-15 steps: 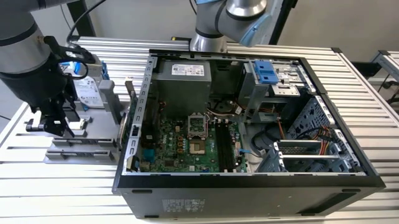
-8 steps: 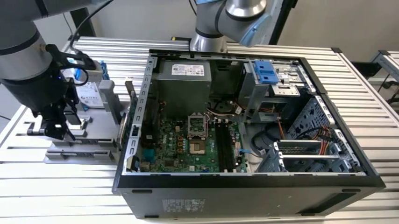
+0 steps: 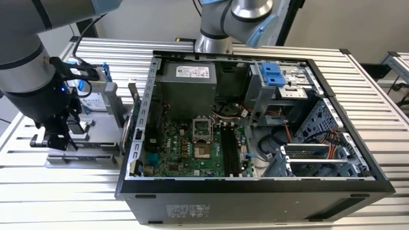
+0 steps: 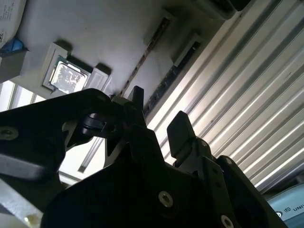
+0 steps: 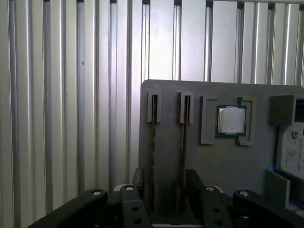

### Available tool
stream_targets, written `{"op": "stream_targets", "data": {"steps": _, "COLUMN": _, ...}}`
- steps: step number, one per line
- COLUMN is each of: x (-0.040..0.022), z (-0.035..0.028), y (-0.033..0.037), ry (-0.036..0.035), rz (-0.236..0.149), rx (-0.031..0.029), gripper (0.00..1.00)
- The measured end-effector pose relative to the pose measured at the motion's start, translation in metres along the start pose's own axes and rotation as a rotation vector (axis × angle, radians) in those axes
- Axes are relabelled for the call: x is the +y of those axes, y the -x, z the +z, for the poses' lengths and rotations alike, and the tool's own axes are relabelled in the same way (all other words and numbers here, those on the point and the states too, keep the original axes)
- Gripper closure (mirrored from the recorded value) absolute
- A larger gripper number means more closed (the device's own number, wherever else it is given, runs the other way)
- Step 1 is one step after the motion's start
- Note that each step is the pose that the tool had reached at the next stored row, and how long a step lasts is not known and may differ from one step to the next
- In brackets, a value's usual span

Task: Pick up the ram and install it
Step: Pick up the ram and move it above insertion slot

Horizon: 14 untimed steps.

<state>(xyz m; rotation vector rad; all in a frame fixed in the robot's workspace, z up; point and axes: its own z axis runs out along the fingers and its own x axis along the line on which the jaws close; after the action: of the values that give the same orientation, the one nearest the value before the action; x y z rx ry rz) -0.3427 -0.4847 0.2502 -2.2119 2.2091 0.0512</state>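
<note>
Two ram sticks stand on edge in slots of a grey holder plate (image 5: 213,156): one ram stick (image 5: 153,142) and a second ram stick (image 5: 183,142) beside it, each a thin dark strip. In the second wrist view the same ram sticks (image 4: 142,64) run toward the black fingers (image 4: 178,126). My gripper (image 5: 166,183) is open just above the holder, with its two fingers standing outside the near ends of the sticks and touching nothing I can see. In the exterior view the gripper (image 3: 54,139) hangs over the holder at the exterior view's left of the open computer case (image 3: 255,184).
A square silver processor chip (image 5: 231,118) lies in a recess beside the sticks. A hard drive with a blue bracket (image 3: 96,98) stands on the holder behind the gripper. The motherboard's long black slots (image 3: 231,148) lie inside the case. A second arm's base (image 3: 214,43) rises behind it.
</note>
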Motion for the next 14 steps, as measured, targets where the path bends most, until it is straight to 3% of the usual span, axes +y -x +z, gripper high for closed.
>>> {"op": "stream_targets", "data": {"steps": 3, "x": 0.0000, "z": 0.0035, "y": -0.0005, "ry": 0.0052, "rz": 0.000, "rx": 0.0002, "gripper": 0.00}}
{"op": "stream_targets", "data": {"steps": 14, "x": -0.0002, "z": 0.0227, "y": -0.0028, "ry": 0.0052, "rz": 0.005, "rx": 0.0018, "gripper": 0.00}}
